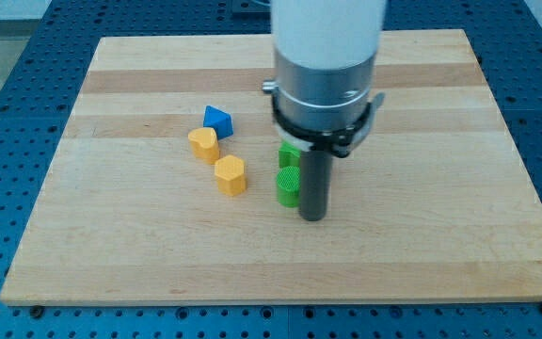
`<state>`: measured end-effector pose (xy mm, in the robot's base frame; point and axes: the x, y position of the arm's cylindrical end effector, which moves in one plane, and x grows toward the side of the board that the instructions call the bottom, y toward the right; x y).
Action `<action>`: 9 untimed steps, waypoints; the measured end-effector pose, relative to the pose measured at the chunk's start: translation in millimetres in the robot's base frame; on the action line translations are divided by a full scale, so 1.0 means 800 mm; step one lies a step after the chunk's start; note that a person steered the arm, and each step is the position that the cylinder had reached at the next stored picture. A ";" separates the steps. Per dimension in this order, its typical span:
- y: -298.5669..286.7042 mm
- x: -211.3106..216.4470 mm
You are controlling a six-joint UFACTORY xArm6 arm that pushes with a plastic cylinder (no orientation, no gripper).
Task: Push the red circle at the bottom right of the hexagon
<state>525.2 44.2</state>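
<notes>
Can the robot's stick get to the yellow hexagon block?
Probably yes, but not straight. My tip sits just at the view's right of the green block, which lies between it and the yellow hexagon. Swinging round the green block's bottom side looks free.

On the wooden board [111, 254], the rod's tip [313, 217] rested just to the view's right of a green round block [288, 185], touching or nearly so. A second green block [290, 153] sat right behind it, partly hidden. Toward the view's left lay a yellow hexagon [231, 175], a yellow heart-like block [203, 144] and a blue block [218, 121], clustered close.
</notes>
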 end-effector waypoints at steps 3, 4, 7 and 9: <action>0.042 -0.051; 0.042 -0.071; -0.044 -0.070; -0.115 -0.065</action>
<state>472.8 -47.7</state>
